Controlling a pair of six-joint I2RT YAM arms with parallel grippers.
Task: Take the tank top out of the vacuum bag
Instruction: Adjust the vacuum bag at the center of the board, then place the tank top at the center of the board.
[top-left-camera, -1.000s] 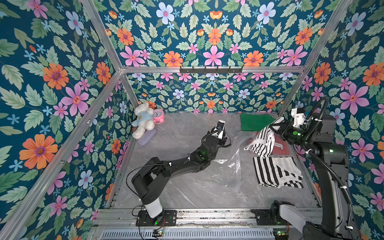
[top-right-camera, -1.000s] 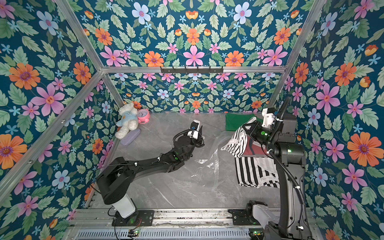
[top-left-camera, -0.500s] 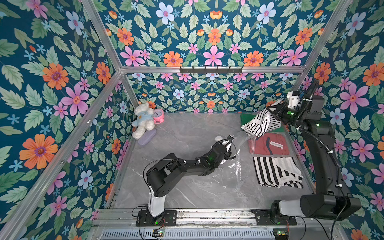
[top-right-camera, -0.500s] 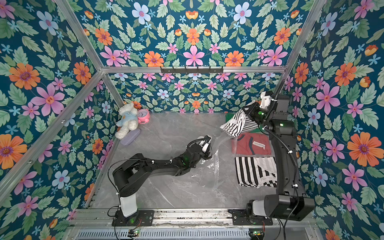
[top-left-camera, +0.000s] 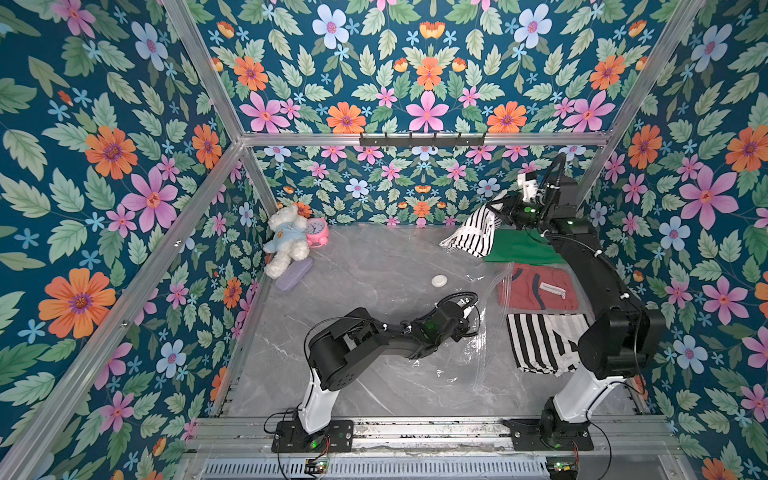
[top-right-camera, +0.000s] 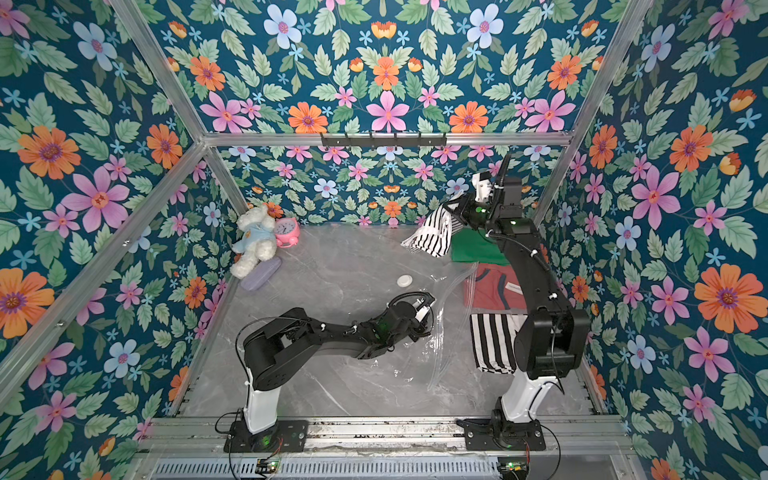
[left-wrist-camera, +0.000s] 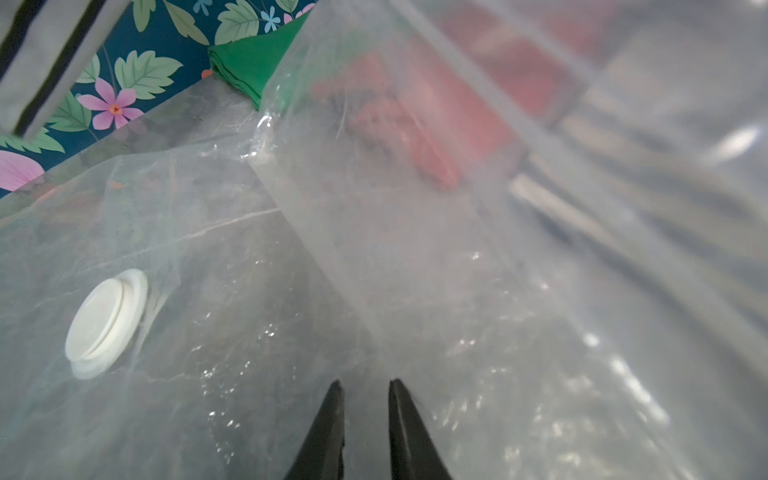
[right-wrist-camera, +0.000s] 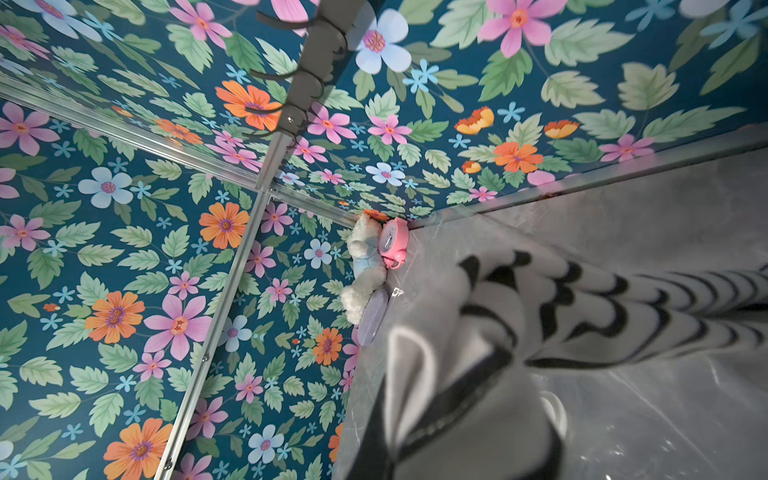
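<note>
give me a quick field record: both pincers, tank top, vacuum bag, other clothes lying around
right pincer: shut on the striped tank top, held up in the air
tank top: outside the vacuum bag
left pincer: low over the bag, narrow gap between jaws, grip unclear
valve cap: white, on the bag
lying nearby: green garment, red garment, striped garment

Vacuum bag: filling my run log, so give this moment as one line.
right tool: shut on striped tank top, raised | left tool: low at vacuum bag, grip unclear
</note>
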